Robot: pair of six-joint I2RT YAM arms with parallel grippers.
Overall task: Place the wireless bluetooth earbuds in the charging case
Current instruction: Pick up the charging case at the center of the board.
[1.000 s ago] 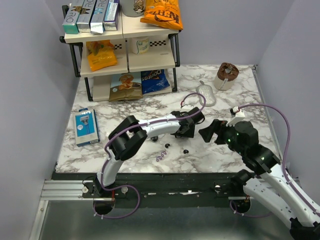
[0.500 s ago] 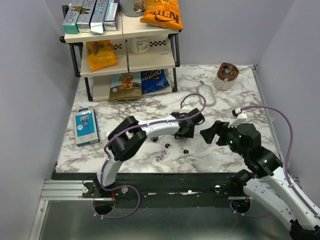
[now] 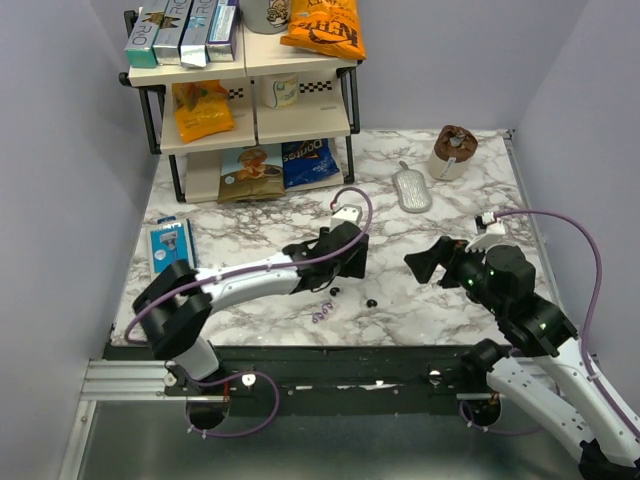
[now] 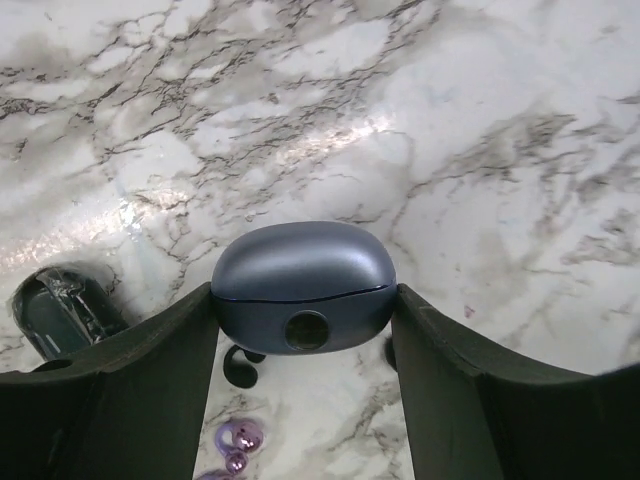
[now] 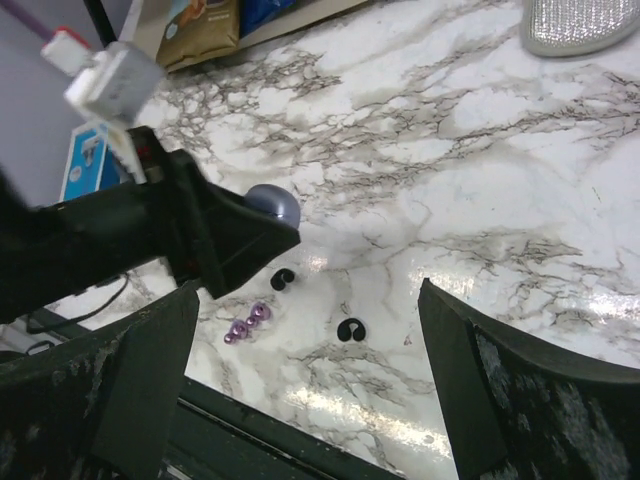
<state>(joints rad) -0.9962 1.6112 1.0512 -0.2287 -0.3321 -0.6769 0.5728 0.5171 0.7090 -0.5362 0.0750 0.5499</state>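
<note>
Charging case clamped between left fingers; earbuds lying just beside.

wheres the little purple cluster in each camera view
Top external: the purple cluster sits low in the picture, at mid-width.
Left wrist: at the bottom edge, left of centre, below the charging case.
Right wrist: lower left.
Shared landmark: the black earbud right next to it, also seen at and.
</note>
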